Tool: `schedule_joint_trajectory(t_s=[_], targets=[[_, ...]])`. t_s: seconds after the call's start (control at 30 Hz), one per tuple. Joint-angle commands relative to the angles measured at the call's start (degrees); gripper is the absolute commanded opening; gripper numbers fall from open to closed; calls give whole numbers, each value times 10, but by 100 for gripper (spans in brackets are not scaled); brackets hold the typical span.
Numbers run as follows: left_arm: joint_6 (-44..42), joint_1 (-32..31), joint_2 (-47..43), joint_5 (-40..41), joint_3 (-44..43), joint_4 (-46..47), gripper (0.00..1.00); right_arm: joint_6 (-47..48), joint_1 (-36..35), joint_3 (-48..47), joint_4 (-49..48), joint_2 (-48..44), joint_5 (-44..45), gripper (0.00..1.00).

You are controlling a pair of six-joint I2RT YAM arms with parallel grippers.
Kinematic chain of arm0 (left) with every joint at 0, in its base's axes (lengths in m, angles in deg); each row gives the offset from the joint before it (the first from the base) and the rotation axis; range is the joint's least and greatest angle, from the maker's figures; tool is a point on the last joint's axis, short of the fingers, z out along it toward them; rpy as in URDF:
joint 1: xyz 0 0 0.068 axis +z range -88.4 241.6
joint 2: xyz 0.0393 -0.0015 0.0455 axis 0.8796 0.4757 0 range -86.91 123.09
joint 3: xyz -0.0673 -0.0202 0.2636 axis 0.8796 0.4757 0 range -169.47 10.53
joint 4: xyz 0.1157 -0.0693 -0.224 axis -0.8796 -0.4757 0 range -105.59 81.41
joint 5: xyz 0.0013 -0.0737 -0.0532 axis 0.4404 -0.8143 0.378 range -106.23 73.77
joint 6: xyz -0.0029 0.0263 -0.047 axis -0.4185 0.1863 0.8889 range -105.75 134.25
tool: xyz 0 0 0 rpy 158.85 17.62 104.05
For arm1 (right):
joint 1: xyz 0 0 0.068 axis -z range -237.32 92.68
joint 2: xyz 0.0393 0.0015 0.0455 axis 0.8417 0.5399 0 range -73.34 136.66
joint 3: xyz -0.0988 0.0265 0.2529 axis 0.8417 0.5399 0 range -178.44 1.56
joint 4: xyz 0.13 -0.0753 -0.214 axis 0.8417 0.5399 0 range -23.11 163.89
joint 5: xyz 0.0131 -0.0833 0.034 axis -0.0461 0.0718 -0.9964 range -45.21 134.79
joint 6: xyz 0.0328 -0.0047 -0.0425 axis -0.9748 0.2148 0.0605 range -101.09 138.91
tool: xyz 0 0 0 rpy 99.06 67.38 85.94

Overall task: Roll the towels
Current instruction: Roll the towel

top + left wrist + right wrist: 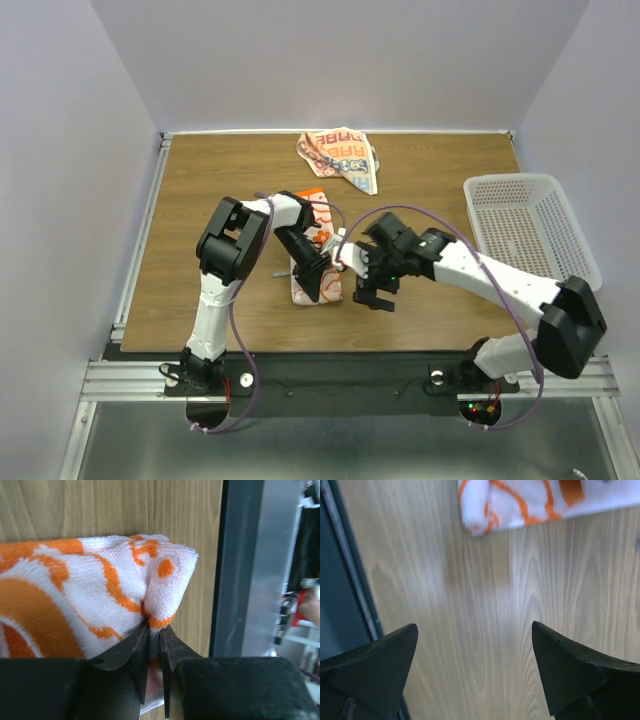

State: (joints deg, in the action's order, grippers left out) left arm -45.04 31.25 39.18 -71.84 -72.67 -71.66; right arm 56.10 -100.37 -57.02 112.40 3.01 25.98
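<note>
The right gripper [474,630] hangs over the bench [485,580], jaws spread wide and holding nothing. The left gripper [155,635] has its jaws pinched on a pleat at the near end of the near towel [75,590] — a narrow bundle at mid-bench, long axis running near to far. It looks soft, light and limp: best taken by an edge fold, apt to slump. The far towel [340,158] lies crumpled by the back edge — no clear axis.

Wooden table [215,170], pale lavender walls [350,55]
</note>
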Motion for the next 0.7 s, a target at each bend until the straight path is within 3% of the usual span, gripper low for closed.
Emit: schedule_joint_trajectory(t_s=[0.0, 0.07, 0.27, 0.5, 0.67], targets=[[-59, 22, 47, 42, -34, 19, 27, -33, -74, -17, -136, 53, 71, 100], [-63, 27, 53, 43, -46, 8, 27, -63, -118, 0, -209, 77, 104, 100], [-66, 31, 58, 46, -44, 6, 28, -99, -172, 8, -311, 135, 157, 97], [-67, 32, 65, 41, -56, 4, 29, -91, -179, -16, -337, 183, 160, 92], [-70, 33, 65, 43, -55, 1, 29, -89, -179, -8, -344, 201, 152, 81]])
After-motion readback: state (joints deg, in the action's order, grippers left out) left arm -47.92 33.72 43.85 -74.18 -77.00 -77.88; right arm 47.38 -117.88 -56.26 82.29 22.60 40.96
